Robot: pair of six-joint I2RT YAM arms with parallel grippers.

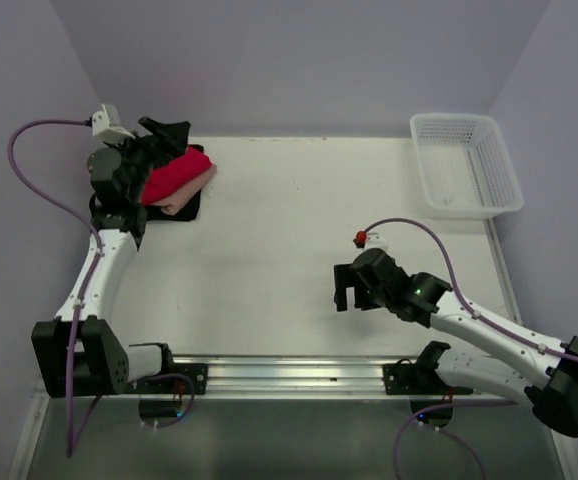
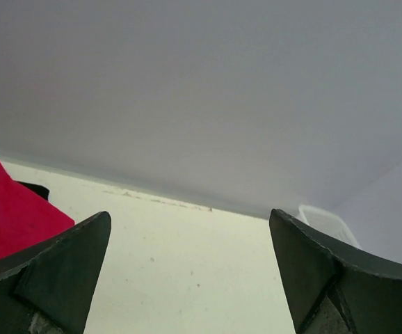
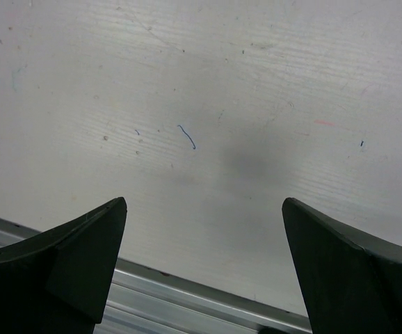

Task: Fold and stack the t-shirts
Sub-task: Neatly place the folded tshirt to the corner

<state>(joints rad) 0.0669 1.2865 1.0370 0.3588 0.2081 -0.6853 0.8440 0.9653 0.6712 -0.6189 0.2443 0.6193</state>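
**Stack in far-left corner**

The bright red cloth t-shirt (image 1: pixel 174 178) tops the dusty salmon-pink t-shirt (image 1: pixel 194 195) and black t-shirt (image 1: pixel 191 211) on the white desk (image 1: pixel 289 230). Left jaws hang released beside them; right jaws, released, well apart. A careless left retreat could snag and spill the stack

The top view overlooks the whole counter (image 1: pixel 269 280) from high behind its near edge. Beyond the left pincer (image 2: pixel 189 216), its camera sights low toward the far wall (image 2: pixel 201 83); beyond the right pincer (image 3: pixel 204 202), close down at counter.
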